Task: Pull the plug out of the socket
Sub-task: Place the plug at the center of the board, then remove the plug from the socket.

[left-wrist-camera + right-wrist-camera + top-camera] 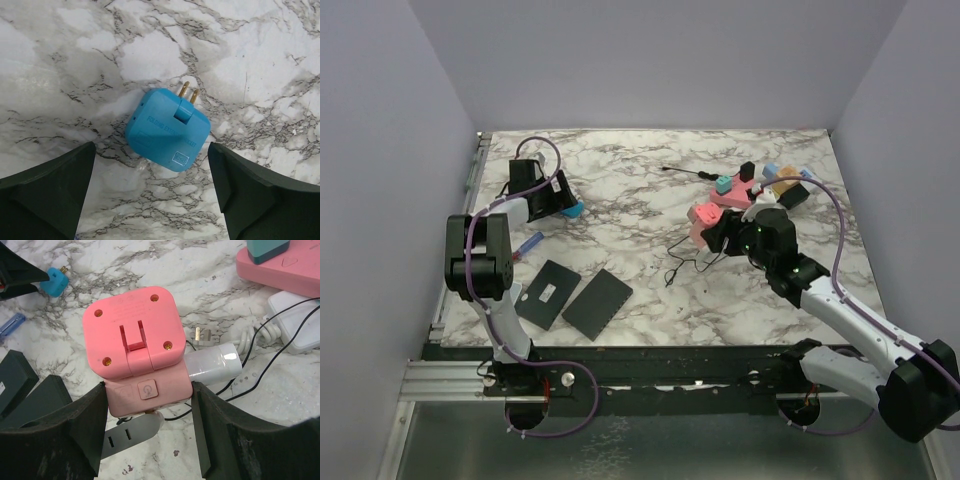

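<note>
The left claw (pixel 151 145) is spread wide and pinches nothing. The blue plug (pixel 167 131) lies flat on the marble table (pixel 60 60) between its fingers and just ahead of them, touching neither. The plug's two brass prongs (pixel 188 94) point away from the claw.

The right claw (pixel 148 385) is pressed onto a pink block (pixel 127 400) with a power button, one finger against each side. A pink cube (pixel 130 330) with four brass screws sits on the far part of that block. Under the block, toward the claw's wrist, a pale strip with slots sticks out: the socket (pixel 131 435), as far as can be told. A white cylinder (pixel 215 364) juts from the block just past the right finger. Farther right lie a white adapter (pixel 300 320) and thin black cords, and beyond them a pink strip (pixel 290 275) carrying a teal plug (pixel 267 247). Black pads (pixel 15 380) lie just left of the left finger. The blue plug shows well ahead and to the left, far apart from the socket.
</note>
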Available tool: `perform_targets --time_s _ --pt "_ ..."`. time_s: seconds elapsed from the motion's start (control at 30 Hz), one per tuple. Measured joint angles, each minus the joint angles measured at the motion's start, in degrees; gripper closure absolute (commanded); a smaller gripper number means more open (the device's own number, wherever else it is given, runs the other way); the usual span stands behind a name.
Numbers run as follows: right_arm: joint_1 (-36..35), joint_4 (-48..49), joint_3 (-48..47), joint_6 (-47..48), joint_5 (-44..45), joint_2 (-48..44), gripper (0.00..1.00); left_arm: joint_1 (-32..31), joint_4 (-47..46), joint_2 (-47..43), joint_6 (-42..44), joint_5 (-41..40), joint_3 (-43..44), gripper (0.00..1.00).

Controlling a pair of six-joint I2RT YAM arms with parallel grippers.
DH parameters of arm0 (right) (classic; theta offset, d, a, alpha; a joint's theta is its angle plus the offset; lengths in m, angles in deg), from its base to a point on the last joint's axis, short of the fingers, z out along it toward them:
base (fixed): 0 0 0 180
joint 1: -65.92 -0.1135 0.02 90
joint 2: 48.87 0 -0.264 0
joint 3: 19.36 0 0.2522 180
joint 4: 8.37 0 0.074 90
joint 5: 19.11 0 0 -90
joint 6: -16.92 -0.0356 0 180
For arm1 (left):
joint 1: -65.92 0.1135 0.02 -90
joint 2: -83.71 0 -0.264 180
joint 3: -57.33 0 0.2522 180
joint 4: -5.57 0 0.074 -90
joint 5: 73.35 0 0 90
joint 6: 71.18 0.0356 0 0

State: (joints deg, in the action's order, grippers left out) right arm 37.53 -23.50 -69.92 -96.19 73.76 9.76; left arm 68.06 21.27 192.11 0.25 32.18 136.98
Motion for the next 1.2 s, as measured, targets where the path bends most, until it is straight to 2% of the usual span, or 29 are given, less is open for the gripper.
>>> perform_targets --time_s 0.3,0.7,0.87,1.03,1.13,1.2 --pt "0.0 0.46 0.0 -0.87 -0.57 0.0 1.0 0.04 3.67 -2.64 0.85 -5.25 -0.04 0.01" --pt "0.02 1.77 0.0 1.79 -4.83 -0.04 1.0 -0.22 4.2 -15.85 3.21 -12.07 -1.84 0.01" --pt "0.11 3.32 0.0 3.1 -10.6 -0.04 1.0 -2.71 4.24 -19.96 3.54 -8.92 -1.84 0.01" --pt "-0.24 8.11 0.0 3.5 -16.68 -0.28 1.0 -12.37 3.87 -22.64 4.7 -1.86 -1.84 0.01" --pt "-2.01 9.86 0.02 4.83 -17.16 -0.28 1.0 -18.45 2.8 -22.95 4.02 5.01 -1.84 0.01" --pt "-4.11 10.62 0.07 6.03 -16.81 -0.13 1.0 -20.28 0.79 -23.06 2.27 9.05 -2.23 0.01"
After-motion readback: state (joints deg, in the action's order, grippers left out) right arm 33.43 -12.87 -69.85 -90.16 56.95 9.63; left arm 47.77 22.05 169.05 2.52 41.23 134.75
